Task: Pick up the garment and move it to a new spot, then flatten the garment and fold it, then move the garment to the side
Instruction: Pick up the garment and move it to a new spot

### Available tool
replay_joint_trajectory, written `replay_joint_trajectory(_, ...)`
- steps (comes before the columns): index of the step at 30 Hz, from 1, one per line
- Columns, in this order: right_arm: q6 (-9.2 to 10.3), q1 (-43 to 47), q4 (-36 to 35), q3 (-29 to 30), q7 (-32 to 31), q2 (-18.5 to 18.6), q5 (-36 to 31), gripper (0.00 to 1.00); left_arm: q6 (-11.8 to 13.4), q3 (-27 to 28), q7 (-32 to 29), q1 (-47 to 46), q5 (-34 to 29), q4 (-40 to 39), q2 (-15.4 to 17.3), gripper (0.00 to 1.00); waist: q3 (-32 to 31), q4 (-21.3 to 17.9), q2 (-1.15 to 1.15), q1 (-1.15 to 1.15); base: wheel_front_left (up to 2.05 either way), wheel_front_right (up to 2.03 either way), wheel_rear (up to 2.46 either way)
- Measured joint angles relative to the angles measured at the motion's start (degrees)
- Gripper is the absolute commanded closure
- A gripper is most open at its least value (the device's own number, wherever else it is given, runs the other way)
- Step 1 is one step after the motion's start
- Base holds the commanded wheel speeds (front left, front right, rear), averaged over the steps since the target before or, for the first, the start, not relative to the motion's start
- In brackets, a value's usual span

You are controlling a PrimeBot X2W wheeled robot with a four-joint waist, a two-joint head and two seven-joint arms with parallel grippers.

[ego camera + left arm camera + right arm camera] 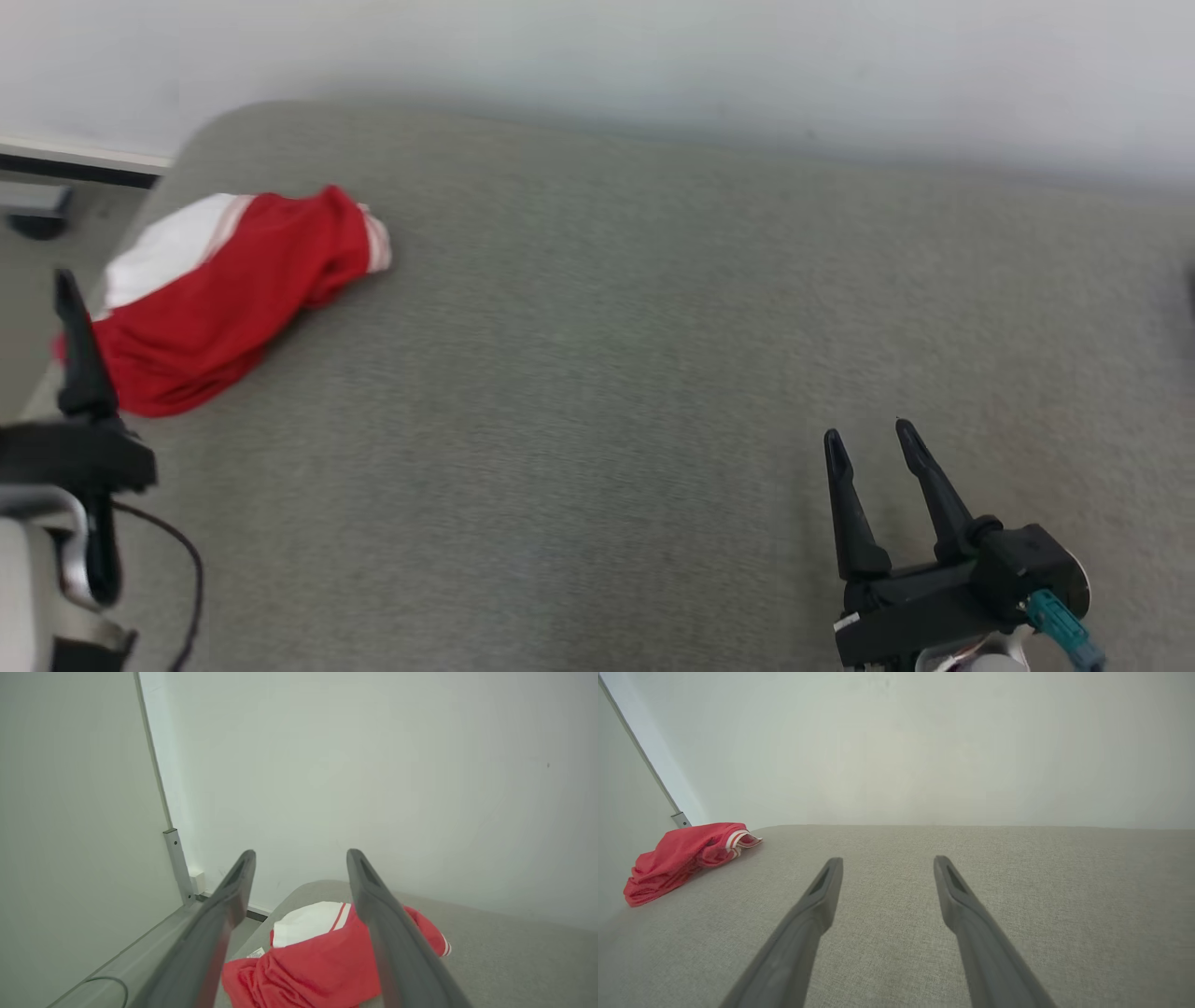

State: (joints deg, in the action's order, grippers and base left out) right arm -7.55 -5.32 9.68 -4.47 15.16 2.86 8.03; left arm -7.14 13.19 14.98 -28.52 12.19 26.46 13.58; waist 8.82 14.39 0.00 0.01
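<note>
Item: crumpled red-and-white jersey garment (215, 299), bunched at the far left corner of the grey woven-fabric tabletop (607, 373). Left claw (301, 858) and right claw (868, 437): both spread, empty. Status: apparently unstarted; pickup, flattening, folding and moving aside outstanding.

1. The garment (233, 299) was thin red and white cloth, softly creased, matt.
2. The counter (607, 392) wore coarse grey woven fabric.
3. The right pincer (887, 859) looked like smooth matt dark plastic.
4. The wall (901, 742) was smooth and matt.

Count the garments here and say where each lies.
1. The garment, red and white, lies bunched at the far left edge of the grey surface. None seems hidden.
</note>
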Motion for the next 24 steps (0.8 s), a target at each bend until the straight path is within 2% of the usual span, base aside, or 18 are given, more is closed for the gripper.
replay_joint_trajectory(12,0.0,-3.15,-1.04,-0.09,-0.01,0.03,1.14,0.0,-0.34,-1.36,-2.89,-12.87,3.11,12.51,8.1,0.0,7.78,-10.87,0.0,0.0,0.0,0.0,0.0)
replay_joint_trajectory(17,0.0,-4.11,-1.43,-0.24,-0.01,0.03,1.46,0.0,-0.36,-1.74,-6.9,-16.16,5.63,18.37,11.05,0.0,10.68,-14.09,0.01,0.0,0.0,0.0,0.0)
replay_joint_trajectory(24,0.0,-4.41,-1.57,-0.22,-0.01,0.03,1.44,0.0,-0.37,-1.45,-15.41,-18.93,8.14,25.5,12.87,0.0,13.68,-16.67,0.01,-0.01,0.0,0.0,0.0)
